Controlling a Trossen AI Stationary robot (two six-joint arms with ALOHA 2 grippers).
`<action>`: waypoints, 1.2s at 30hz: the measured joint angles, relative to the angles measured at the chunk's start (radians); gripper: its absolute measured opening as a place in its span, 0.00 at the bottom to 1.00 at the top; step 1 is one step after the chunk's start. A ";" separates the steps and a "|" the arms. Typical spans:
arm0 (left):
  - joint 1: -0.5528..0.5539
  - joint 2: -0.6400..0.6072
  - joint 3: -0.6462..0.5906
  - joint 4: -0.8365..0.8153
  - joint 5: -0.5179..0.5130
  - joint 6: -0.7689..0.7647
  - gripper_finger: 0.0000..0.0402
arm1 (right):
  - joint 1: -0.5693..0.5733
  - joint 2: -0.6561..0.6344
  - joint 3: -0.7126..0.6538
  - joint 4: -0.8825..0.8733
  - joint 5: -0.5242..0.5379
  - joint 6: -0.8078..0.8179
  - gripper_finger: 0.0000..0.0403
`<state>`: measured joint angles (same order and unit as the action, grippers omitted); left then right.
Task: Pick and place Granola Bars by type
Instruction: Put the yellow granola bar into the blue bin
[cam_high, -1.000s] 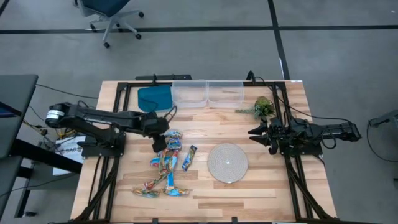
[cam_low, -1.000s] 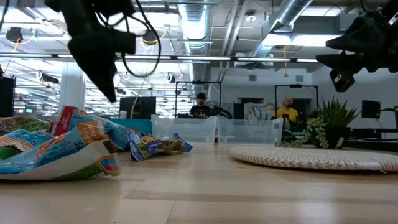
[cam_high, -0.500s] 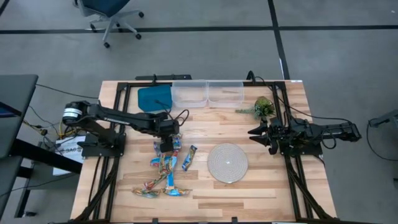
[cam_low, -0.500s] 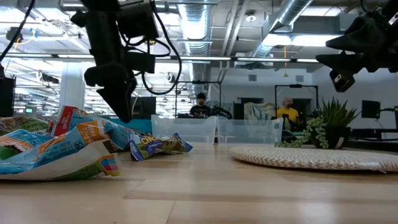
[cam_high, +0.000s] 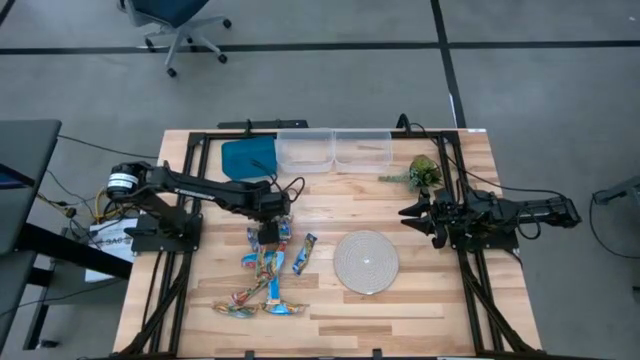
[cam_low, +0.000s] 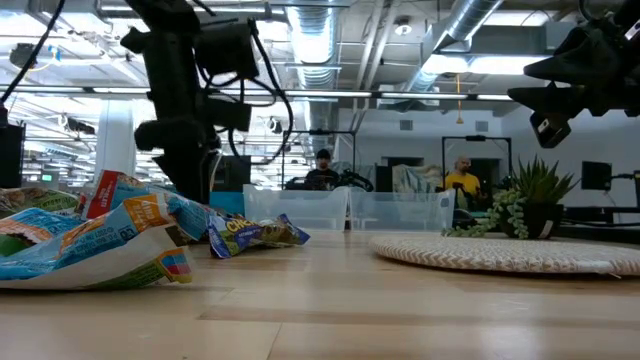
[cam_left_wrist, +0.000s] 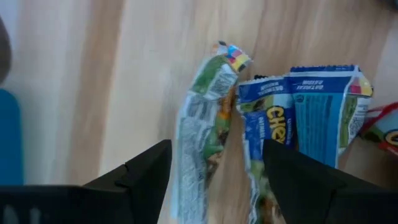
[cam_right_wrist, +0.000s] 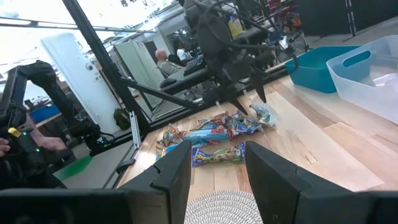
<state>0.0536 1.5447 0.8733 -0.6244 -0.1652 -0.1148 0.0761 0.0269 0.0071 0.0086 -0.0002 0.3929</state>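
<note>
Granola bars (cam_high: 265, 268) lie scattered at about 8 o'clock from the centre of the wooden table (cam_high: 320, 315), left of the round woven mat (cam_high: 365, 261), in a loose pile of blue-and-white and multicoloured wrappers, with one blue bar (cam_high: 304, 253) a little apart toward the mat. Two clear plastic bins (cam_high: 333, 150) and a teal bin (cam_high: 247, 157) stand along the 12 o'clock edge, and a green plant sprig (cam_high: 420, 172) lies at about 2 o'clock.

Over the 12 o'clock end of the pile, the left gripper (cam_high: 268, 232) is low, its fingers spread and holding nothing; its wrist camera shows a green-and-white bar (cam_left_wrist: 202, 118) and a blue-and-white bar (cam_left_wrist: 267, 127) between the two fingertips (cam_left_wrist: 149, 168). At the table's 3 o'clock side, the right gripper (cam_high: 410, 214) waits above the surface, fingers parted and empty.
</note>
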 joint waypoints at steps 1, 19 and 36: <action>0.000 0.003 0.000 -0.001 0.000 0.006 0.61 | 0.000 0.000 0.000 0.000 0.000 0.000 0.35; 0.057 0.078 0.000 0.008 -0.031 0.068 0.57 | 0.000 -0.001 0.000 0.000 0.000 0.000 0.35; 0.085 0.078 0.000 -0.005 -0.026 0.037 0.29 | 0.000 -0.001 0.000 0.000 0.000 0.000 0.36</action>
<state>0.1387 1.6222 0.8730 -0.6298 -0.1913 -0.0779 0.0757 0.0261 0.0067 0.0090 -0.0003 0.3927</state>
